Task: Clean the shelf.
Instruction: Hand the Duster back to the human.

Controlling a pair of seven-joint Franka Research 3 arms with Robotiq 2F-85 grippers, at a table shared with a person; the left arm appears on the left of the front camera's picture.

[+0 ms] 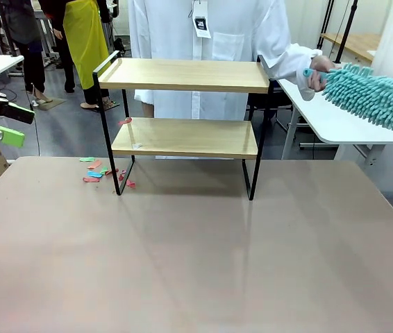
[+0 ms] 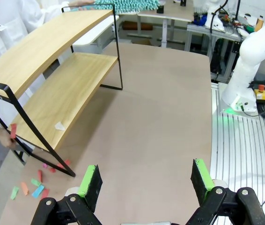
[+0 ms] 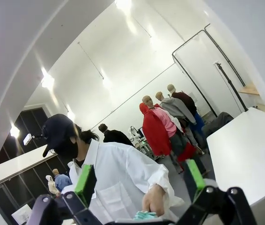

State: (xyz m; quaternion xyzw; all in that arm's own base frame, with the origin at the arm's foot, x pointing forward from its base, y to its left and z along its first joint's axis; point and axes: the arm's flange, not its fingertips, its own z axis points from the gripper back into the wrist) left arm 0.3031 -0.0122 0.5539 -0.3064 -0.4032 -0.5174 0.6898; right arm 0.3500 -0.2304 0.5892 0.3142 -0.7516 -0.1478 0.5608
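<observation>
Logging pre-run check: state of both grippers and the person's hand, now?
Left gripper: open, holding nothing.
Right gripper: open, holding nothing.
Person's hand: gripping the teal duster.

shelf point(image 1: 189, 137): light wood, black frame | duster point(image 1: 373, 96): teal | paper scraps point(image 1: 94, 170): red, green, blue, orange

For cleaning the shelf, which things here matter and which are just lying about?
Job:
shelf
paper scraps on the table by its leg
scrap on the lower board
duster in the person's hand

Lying about:
white table
</observation>
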